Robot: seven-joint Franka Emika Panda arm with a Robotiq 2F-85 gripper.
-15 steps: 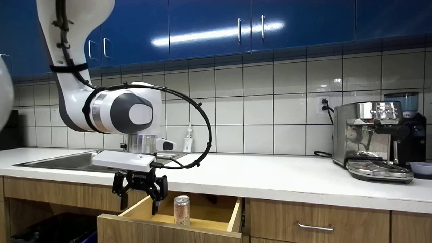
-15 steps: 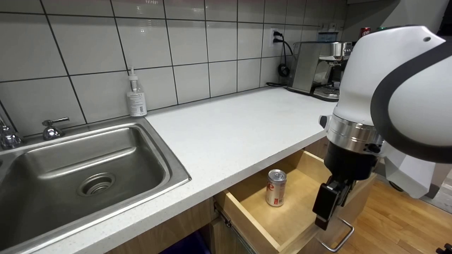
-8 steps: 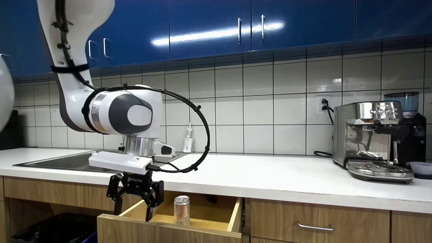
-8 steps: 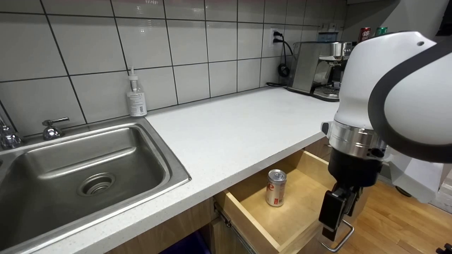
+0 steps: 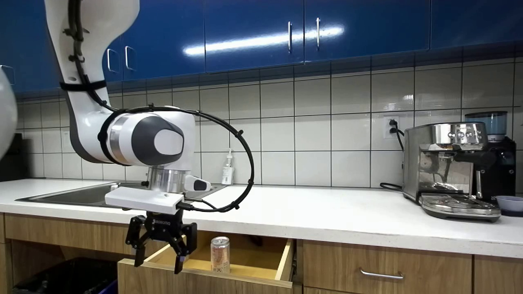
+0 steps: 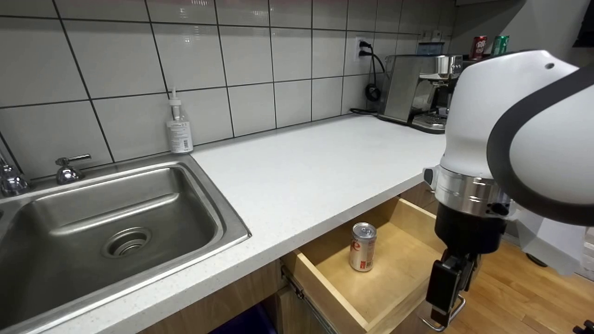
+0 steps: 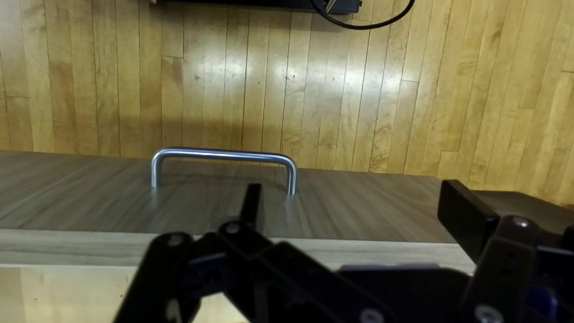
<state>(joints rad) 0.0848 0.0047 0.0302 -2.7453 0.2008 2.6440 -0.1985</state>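
My gripper (image 5: 159, 265) stands open with nothing between its fingers, pointing down by the front of a pulled-out wooden drawer (image 5: 245, 278). In the wrist view the drawer's metal handle (image 7: 224, 154) lies ahead and to the left of the gripper (image 7: 352, 193), below it on the drawer front. The left finger (image 7: 252, 204) appears over the handle's right end. One finger (image 6: 441, 287) overlaps the handle (image 6: 458, 310) in an exterior view; whether they touch I cannot tell. A pinkish-silver can (image 6: 362, 250) stands upright inside the drawer, apart from the gripper.
Above the drawer runs a white countertop (image 5: 318, 212), with a steel sink (image 6: 204, 185) let into it. A soap bottle (image 6: 180, 132) and an espresso machine (image 5: 445, 171) stand at the wall. A black bin (image 5: 69, 273) sits below. On the floor is a dark box (image 7: 287, 4) with a cable.
My gripper has come down and shifted left in an exterior view, away from the can and towards the drawer's front. The jaws have stayed apart. Can and drawer have not moved.
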